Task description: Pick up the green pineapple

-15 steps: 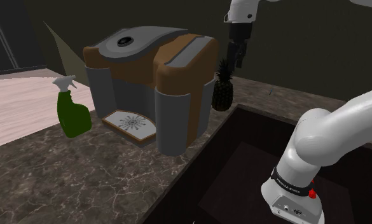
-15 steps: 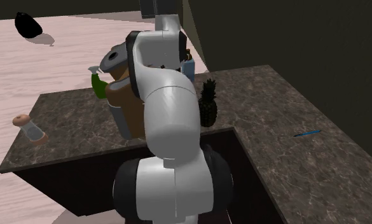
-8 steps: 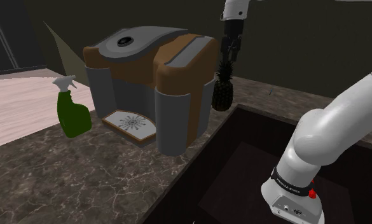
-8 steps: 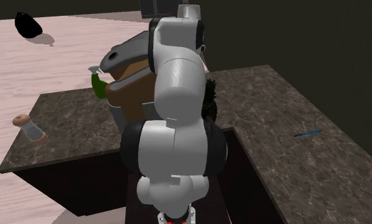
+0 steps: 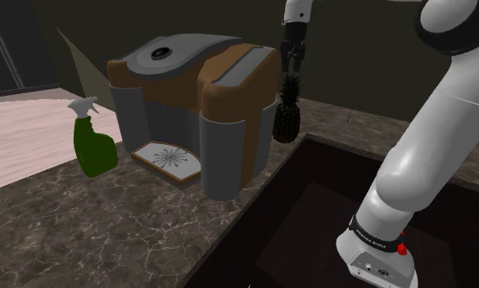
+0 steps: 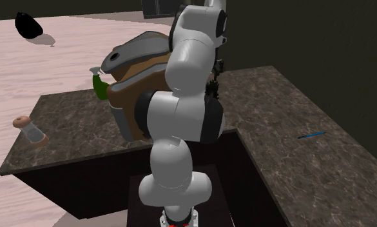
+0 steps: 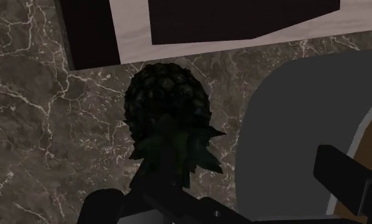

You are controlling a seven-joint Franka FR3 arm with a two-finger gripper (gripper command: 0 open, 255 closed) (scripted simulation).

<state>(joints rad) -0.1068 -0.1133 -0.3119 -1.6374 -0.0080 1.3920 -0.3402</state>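
Pineapple, dark green, upright on the marbled countertop. It stands at the far corner of the sink, just beside the flank of the coffee machine and short of the countertop's rear edge. The black gripper hangs directly over the leafy crown. In the wrist view its two fingers stand apart, released, with the crown between them and no visible contact, so the fruit is not held.

Hazards, as judged:
- **Off-centre closing.** In the wrist view the crown lies nearer one finger than the other. Closing from this position could push the fruit sideways before both pads bear on it.
- **Grip on the crown.** Closing on the leaves alone would give a thin, yielding hold, and the body might slip or swing once lifted.
- **Collision with the machine.** It stands so close that the finger on that side has little room and could strike its casing on the way down.
- **Tipping.** Because the fruit stands at the basin's rim, a nudge could tip it into the sink.

Count:
- One pineapple.
- One coffee machine.
- One green spray bottle, towards the countertop's far end past the machine.
- One sink.
- One shaker, at an outer corner of the countertop.
- One blue pen, on the stretch of countertop beyond the sink.
- One arm, carrying one gripper with two fingers.
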